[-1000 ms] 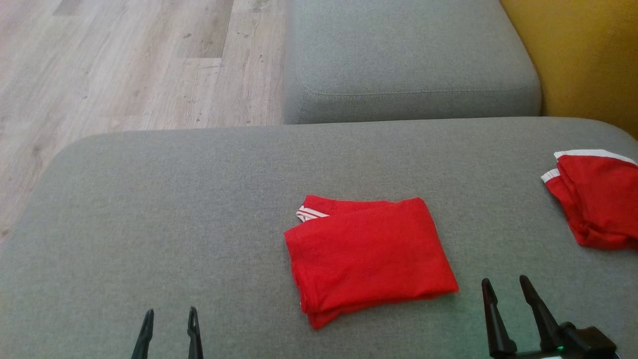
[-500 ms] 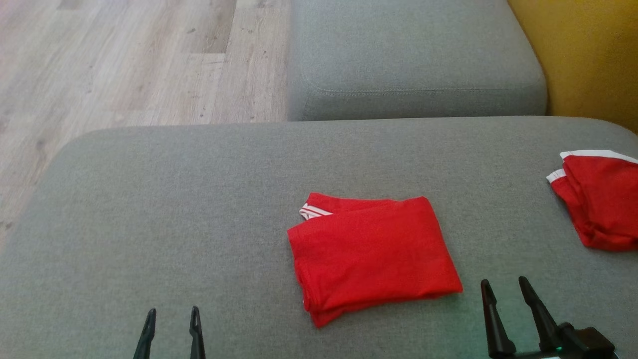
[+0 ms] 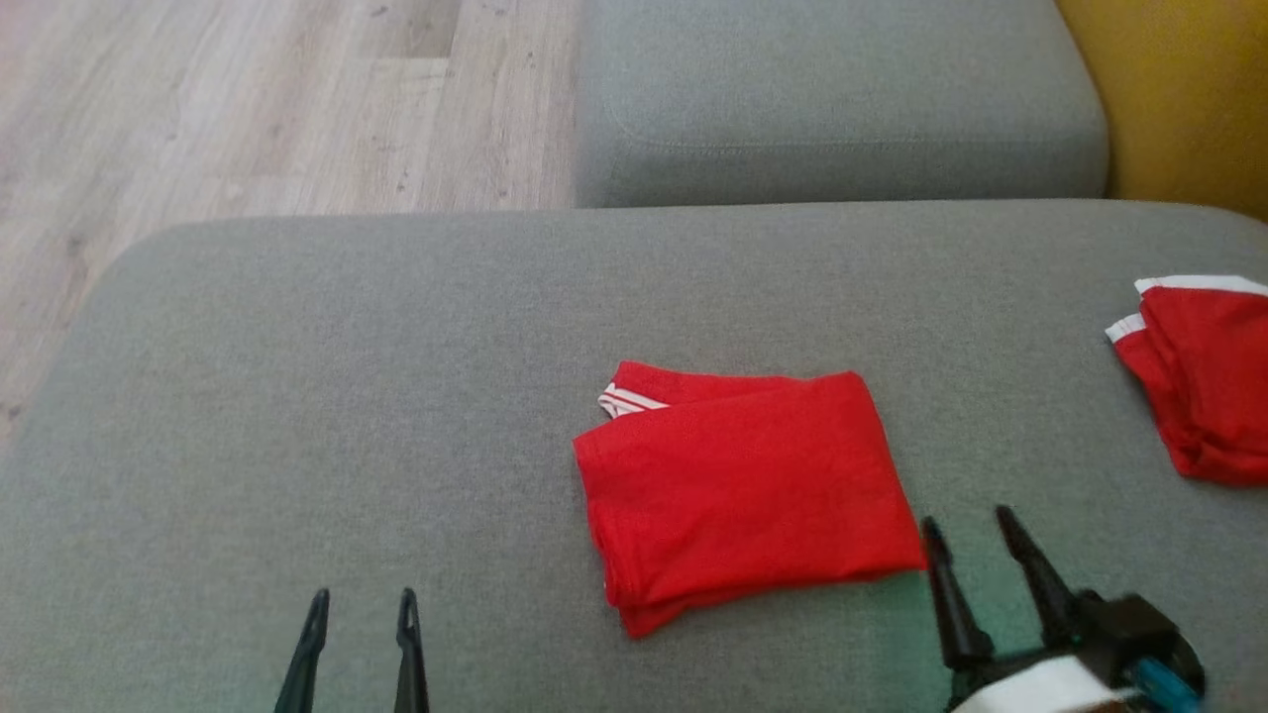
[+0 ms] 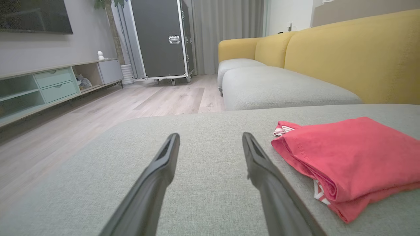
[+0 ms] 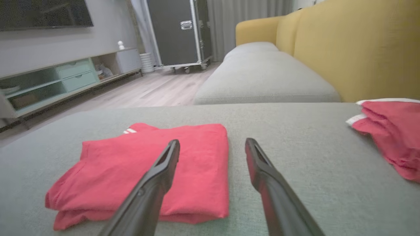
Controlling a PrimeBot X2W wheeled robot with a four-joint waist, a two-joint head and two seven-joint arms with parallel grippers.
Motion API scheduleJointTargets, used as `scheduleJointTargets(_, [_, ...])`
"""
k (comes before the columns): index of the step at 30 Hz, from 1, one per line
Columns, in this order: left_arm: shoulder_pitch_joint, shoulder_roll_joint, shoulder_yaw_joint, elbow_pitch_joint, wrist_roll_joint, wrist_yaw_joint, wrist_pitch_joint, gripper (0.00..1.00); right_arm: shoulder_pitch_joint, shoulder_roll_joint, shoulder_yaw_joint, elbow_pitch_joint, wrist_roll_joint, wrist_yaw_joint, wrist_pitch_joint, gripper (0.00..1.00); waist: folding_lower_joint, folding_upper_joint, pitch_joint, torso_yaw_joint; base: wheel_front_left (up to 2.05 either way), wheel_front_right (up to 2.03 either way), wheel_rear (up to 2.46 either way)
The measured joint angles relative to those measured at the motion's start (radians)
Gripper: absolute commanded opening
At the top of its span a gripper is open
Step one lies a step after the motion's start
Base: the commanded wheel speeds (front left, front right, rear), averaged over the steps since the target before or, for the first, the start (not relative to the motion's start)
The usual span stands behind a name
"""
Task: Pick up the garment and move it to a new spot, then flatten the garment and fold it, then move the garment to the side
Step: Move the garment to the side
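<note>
Head camera tipped a touch, whole picture slid. Against the garment (image 3: 743, 495), though, a real move: right gripper (image 3: 968, 519) in closer than a second ago, now just beside the near right corner, contact hard to tell, jaws spread wide, nothing between them. Pale forearm (image 3: 1030, 691) newly in shot behind it. Left gripper (image 3: 363, 596) much as before, low at the near left, jaws spread, empty, well apart from the cloth.

Garment unmoved: folded red rectangle, flat at mid-seat (image 3: 347, 376), white stripes peeking out at the far left corner.

Room to the left: broad bare grey out to the rounded edge, floor (image 3: 248, 99) beyond. To the right: a bare strip, then a second red piece (image 3: 1204, 386) at the picture's edge. Far side: a clear band up to the next cushion (image 3: 832, 89).
</note>
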Motion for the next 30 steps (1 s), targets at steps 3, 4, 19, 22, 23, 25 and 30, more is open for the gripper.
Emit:
scheduleJointTargets(3, [-0.012, -0.001, -0.007, -0.003, 0.007, 0.0, 0.0, 1.0, -0.065, -0.039, 0.051, 0.081, 0.032, 0.0, 0.002, 1.0, 0.0001, 0.0, 0.014, 0.0, 0.0, 0.0, 0.0])
scheduleJointTargets(4, [-0.019, -0.001, -0.01, -0.002, 0.003, 0.0, 0.0, 1.0, -0.089, -0.049, 0.056, 0.104, 0.051, 0.0, 0.015, 1.0, 0.0001, 0.0, 0.018, 0.001, 0.0, 0.0, 0.0])
scheduleJointTargets(19, [-0.08, -0.002, -0.061, 0.006, -0.04, -0.001, 0.0, 1.0, -0.376, -0.085, 0.12, 0.365, 0.32, 0.0, 0.442, 1.0, 0.0001, 0.0, 0.092, 0.007, 0.0, 0.0, 0.0])
scheduleJointTargets(22, [-0.108, -0.003, -0.064, -0.006, -0.027, -0.001, 0.0, 1.0, -0.434, -0.071, 0.168, 0.417, 0.364, 0.0, 0.473, 0.16, 0.0001, 0.0, 0.118, 0.003, 0.0, 0.0, 0.0])
scheduleJointTargets(23, [-0.108, -0.003, -0.063, -0.014, -0.037, -0.001, 0.0, 1.0, -0.444, -0.067, 0.175, 0.421, 0.375, 0.0, 0.468, 0.0, 0.0001, 0.0, 0.123, 0.0, 0.0, 0.0, 0.0])
scheduleJointTargets(25, [-0.108, -0.003, -0.06, -0.028, -0.051, -0.004, 0.0, 1.0, -0.462, -0.064, 0.193, 0.434, 0.386, 0.0, 0.452, 0.0, 0.0001, 0.0, 0.132, -0.011, 0.0, 0.0, 0.0])
scheduleJointTargets(30, [-0.109, -0.003, -0.052, -0.045, -0.071, -0.026, 0.0, 1.0, -0.51, -0.09, 0.238, 0.445, 0.389, 0.0, 0.432, 0.0, 0.0, 0.0, 0.154, -0.052, 0.0, 0.0, 0.0])
